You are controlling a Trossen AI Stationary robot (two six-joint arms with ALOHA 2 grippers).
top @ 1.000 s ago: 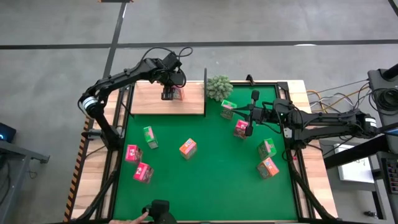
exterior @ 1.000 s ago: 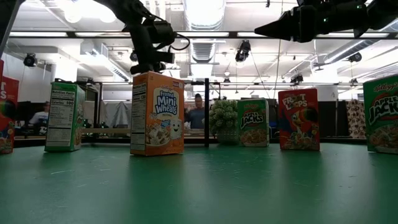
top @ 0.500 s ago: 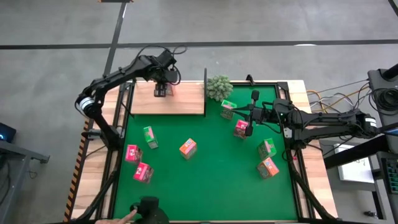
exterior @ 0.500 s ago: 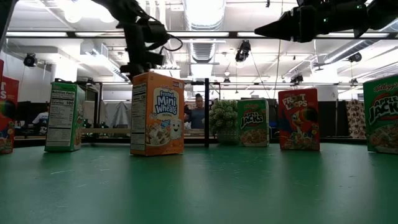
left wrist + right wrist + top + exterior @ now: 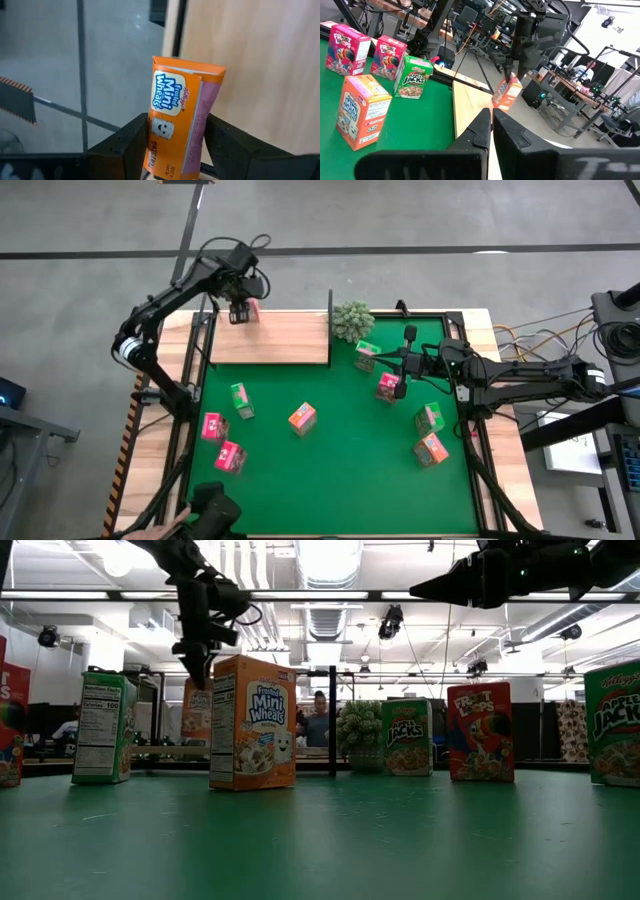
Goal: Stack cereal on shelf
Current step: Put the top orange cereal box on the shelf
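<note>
My left gripper (image 5: 240, 311) is shut on a small orange Mini Wheats cereal box (image 5: 182, 117) above the far left edge of the light wood shelf (image 5: 290, 340). In the low view this box (image 5: 197, 710) hangs below the gripper (image 5: 196, 658), behind a nearer orange box (image 5: 253, 723). Several more cereal boxes stand upright on the green mat (image 5: 350, 480), among them a green one (image 5: 240, 400), an orange one (image 5: 302, 418) and a pink one (image 5: 212, 426). My right gripper (image 5: 401, 366) hovers shut over the mat's right part and holds nothing. My left gripper pinches the orange box's upper end (image 5: 170, 150) between its two fingers (image 5: 131, 145), one on either side. The fingers come from above, slanting down. The box (image 5: 506, 94) hangs tilted below them, clear of the shelf board.
A bushy plant (image 5: 352, 320) stands by the shelf's right black upright (image 5: 330, 302). More boxes stand on the mat's right side: green (image 5: 366, 352), pink (image 5: 388, 388), green (image 5: 430, 418), orange (image 5: 432, 450). A person's hand holds a dark object (image 5: 212, 513) at the near edge.
My left gripper has carried the orange box from over the middle of the shelf toward the table's left and far edges, to the shelf's far left edge, turning a little on the way. The box has stayed hanging in its hold. The dark object at the near edge has shifted left.
</note>
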